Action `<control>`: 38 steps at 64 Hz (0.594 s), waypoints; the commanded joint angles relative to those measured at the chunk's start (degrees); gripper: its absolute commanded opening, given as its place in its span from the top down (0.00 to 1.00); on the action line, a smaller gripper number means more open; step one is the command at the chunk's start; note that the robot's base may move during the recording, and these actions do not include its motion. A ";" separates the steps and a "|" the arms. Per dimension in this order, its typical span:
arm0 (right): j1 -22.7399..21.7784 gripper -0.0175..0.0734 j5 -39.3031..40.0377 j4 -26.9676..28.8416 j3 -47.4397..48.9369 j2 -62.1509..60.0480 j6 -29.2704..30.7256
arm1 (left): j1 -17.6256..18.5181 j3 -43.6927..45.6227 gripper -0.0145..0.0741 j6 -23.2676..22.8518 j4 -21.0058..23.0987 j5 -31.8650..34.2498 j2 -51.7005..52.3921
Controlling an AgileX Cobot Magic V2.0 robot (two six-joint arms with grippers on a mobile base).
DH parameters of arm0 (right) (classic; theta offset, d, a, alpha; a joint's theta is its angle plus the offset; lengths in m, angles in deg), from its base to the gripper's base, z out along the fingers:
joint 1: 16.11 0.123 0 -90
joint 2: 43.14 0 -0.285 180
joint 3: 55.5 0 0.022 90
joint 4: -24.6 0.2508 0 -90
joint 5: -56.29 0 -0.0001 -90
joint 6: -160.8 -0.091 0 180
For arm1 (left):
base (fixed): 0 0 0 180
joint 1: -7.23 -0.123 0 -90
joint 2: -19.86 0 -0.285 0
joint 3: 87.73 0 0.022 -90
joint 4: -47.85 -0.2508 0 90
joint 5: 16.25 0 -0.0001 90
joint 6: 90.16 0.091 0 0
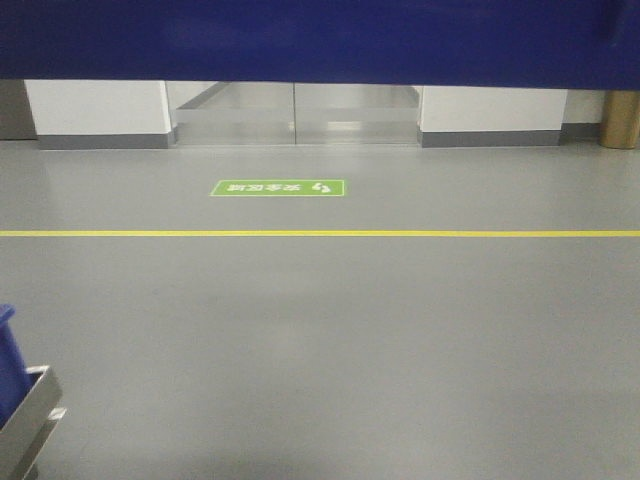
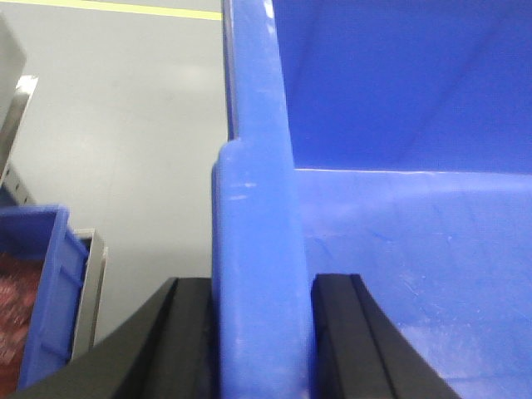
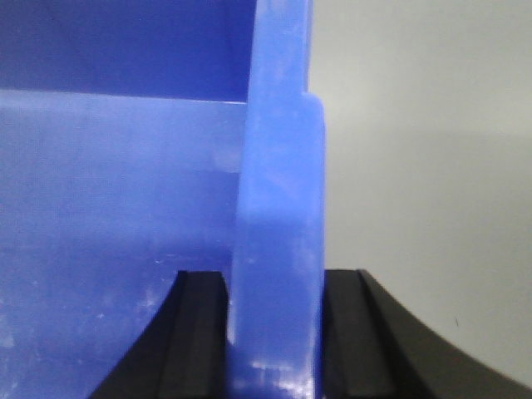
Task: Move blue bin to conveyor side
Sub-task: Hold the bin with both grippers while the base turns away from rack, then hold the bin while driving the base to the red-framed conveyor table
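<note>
The blue bin (image 1: 320,40) fills the top of the front view as a dark blue band, held up off the grey floor. In the left wrist view my left gripper (image 2: 262,332) is shut on the bin's thick rim (image 2: 258,208), one black finger (image 2: 187,341) outside the wall and one inside. In the right wrist view my right gripper (image 3: 274,332) is shut on the opposite rim (image 3: 278,208), again with one finger (image 3: 357,332) outside and one inside. The bin's inside looks empty. The conveyor side is out of view.
A second blue bin with red packets (image 2: 41,283) sits on a steel rack (image 2: 93,274) at my lower left; its corner (image 1: 8,360) and the rack (image 1: 30,410) show in front. A yellow line (image 1: 320,233), a green sign (image 1: 278,188) and a steel doorway (image 1: 295,112) lie ahead.
</note>
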 commanded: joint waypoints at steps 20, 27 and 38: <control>-0.35 0.90 5.24 -0.94 0.69 -1.11 0.53 | 0.23 1.06 0.86 0.60 0.30 6.41 1.14; -0.35 0.90 5.24 -0.94 0.69 -1.11 0.53 | 0.23 1.06 0.86 0.60 0.30 6.41 1.14; -0.35 0.90 5.24 -0.94 0.69 -1.11 0.53 | 0.23 1.06 0.86 0.60 0.30 6.41 1.14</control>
